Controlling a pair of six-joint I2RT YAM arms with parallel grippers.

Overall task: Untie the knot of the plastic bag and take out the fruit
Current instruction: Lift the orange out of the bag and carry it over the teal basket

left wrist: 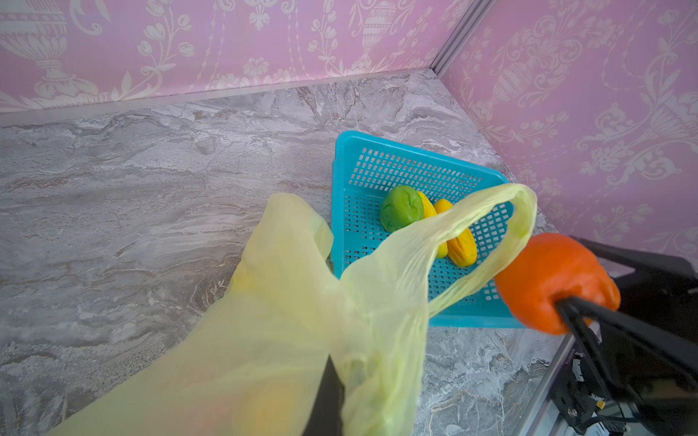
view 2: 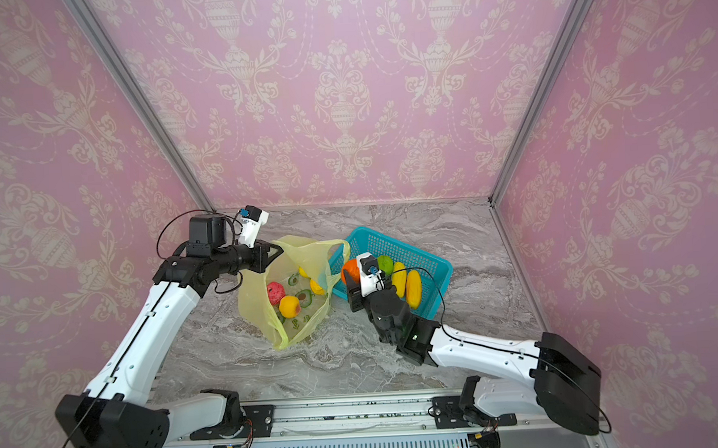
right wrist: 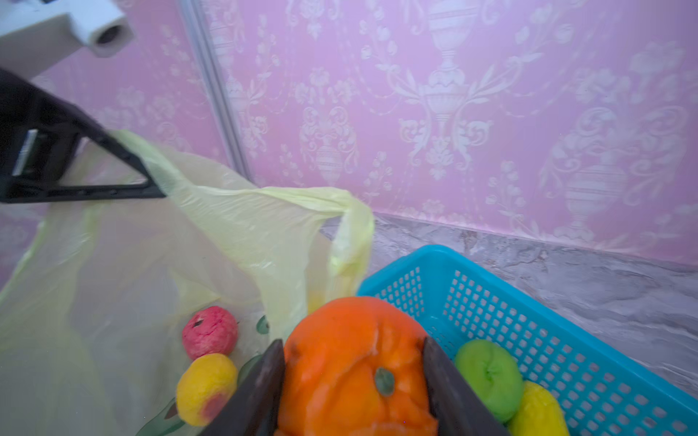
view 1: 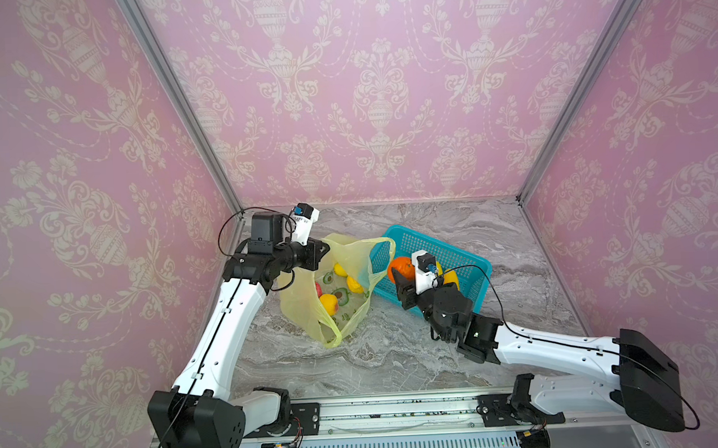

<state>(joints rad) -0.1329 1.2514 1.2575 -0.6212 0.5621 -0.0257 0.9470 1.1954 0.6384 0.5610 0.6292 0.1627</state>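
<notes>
Your left gripper (view 2: pixel 279 250) pinches the plastic bag (view 1: pixel 296 304) rim, jaws closed; bag open on table (view 1: pixel 355 358), four fruit (view 2: pixel 289 306) inside. Your right gripper (right wrist: pixel 353 345), jaws half apart, clamps one orange (left wrist: pixel 555 279) at basket (left wrist: pixel 340 181) wall; basket holds one green fruit (left wrist: pixel 400 207), two mangoes (left wrist: pixel 462 245).

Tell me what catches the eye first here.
The orange, clamped in the right gripper at the turquoise basket edge. Next, the yellow-green bag, its rim pinched up by the left gripper, with fruit showing inside.
</notes>
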